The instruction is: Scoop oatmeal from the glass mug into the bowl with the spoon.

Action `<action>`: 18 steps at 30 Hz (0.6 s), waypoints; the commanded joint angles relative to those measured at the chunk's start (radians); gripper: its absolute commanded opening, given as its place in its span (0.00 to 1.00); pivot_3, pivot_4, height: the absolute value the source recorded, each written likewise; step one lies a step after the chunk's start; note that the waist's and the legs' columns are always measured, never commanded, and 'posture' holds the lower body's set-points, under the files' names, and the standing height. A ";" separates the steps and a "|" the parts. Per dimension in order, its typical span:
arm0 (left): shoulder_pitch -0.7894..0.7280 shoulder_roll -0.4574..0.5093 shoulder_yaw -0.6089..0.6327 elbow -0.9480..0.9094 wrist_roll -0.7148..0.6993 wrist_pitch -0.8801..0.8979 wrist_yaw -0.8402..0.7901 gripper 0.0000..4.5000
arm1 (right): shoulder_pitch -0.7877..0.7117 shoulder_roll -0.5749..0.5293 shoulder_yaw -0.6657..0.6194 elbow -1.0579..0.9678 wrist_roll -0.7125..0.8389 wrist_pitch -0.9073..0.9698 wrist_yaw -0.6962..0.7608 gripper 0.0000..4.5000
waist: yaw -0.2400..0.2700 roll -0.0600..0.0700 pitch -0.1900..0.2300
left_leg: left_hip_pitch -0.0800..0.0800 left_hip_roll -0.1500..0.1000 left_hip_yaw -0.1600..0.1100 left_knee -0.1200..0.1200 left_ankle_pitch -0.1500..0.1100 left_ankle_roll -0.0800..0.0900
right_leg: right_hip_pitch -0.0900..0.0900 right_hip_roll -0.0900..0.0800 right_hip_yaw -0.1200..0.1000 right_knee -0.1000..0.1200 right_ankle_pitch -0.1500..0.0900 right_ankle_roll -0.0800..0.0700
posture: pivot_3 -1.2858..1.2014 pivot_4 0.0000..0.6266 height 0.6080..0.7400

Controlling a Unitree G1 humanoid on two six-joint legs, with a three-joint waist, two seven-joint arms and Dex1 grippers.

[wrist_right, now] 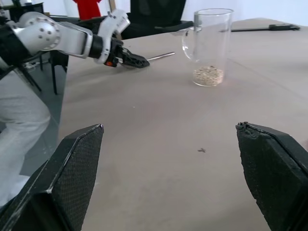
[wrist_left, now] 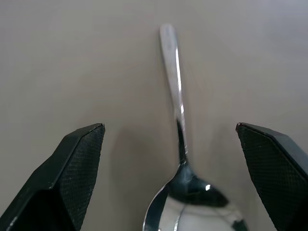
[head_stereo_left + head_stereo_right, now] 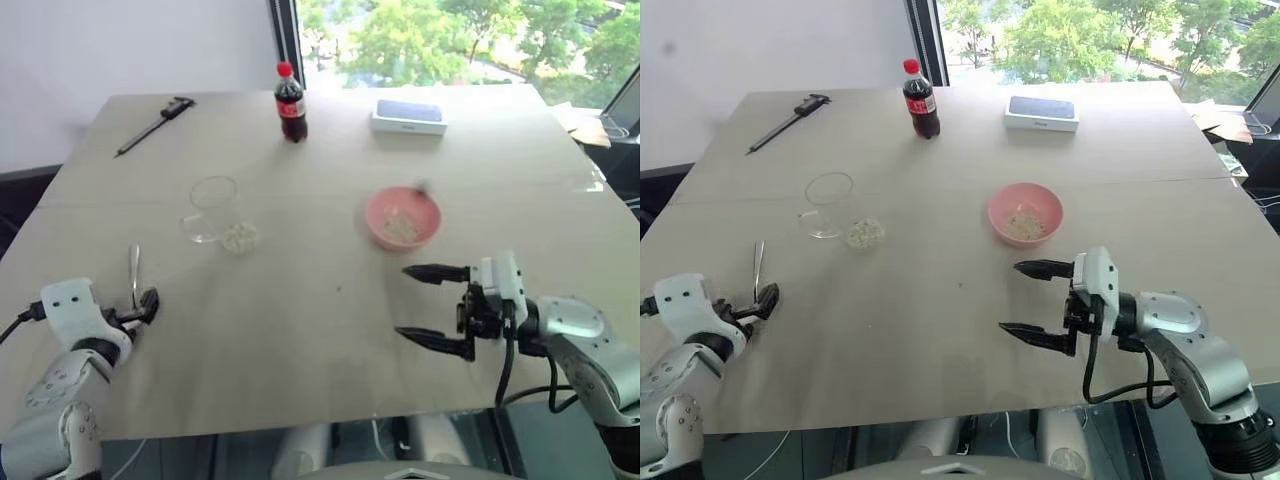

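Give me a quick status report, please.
Both pincers open, empty. Left pincer at the spoon, not gripping. Oatmeal in bowl; some in glass mug.

A broad beige surface carries the things. The spoon lies flat near its left edge. The glass mug stands farther in, oatmeal inside it. The pink bowl sits right of centre. At the far side are a caliper, a cola bottle and a white box.
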 commanded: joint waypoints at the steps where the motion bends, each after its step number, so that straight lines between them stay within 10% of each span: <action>1: -0.018 0.025 0.014 0.071 0.003 0.048 -0.008 1.00 | -0.022 0.004 -0.006 -0.034 0.018 -0.001 -0.005 0.99 | 0.000 0.001 -0.001 | 0.000 0.000 0.000 0.000 0.000 0.000 | 0.000 0.000 0.000 0.000 0.000 0.000 | 0.52 0.24 1.00; 6: -0.042 0.067 0.027 0.115 0.014 0.092 -0.010 0.84 | -0.029 0.004 -0.011 -0.042 0.019 0.007 -0.019 1.00 | -0.002 0.004 -0.001 | 0.001 0.000 0.000 0.000 0.001 -0.002 | 0.000 0.000 0.000 0.002 0.000 0.000 | 0.52 0.24 1.00; 14: -0.021 0.090 0.045 0.106 -0.004 0.199 -0.020 0.03 | -0.039 0.016 0.002 -0.036 0.010 0.001 -0.030 1.00 | -0.006 0.007 -0.001 | 0.001 0.000 0.001 -0.001 0.001 -0.002 | -0.001 -0.001 0.002 0.002 0.000 0.000 | 0.52 0.24 1.00; 18: 0.010 0.063 0.058 0.077 -0.004 0.207 -0.022 0.01 | -0.044 0.023 0.008 -0.030 0.004 -0.003 -0.031 1.00 | -0.009 0.008 -0.002 | 0.001 0.000 0.001 -0.002 0.001 -0.002 | -0.001 -0.002 0.002 0.002 0.000 0.000 | 0.52 0.24 1.00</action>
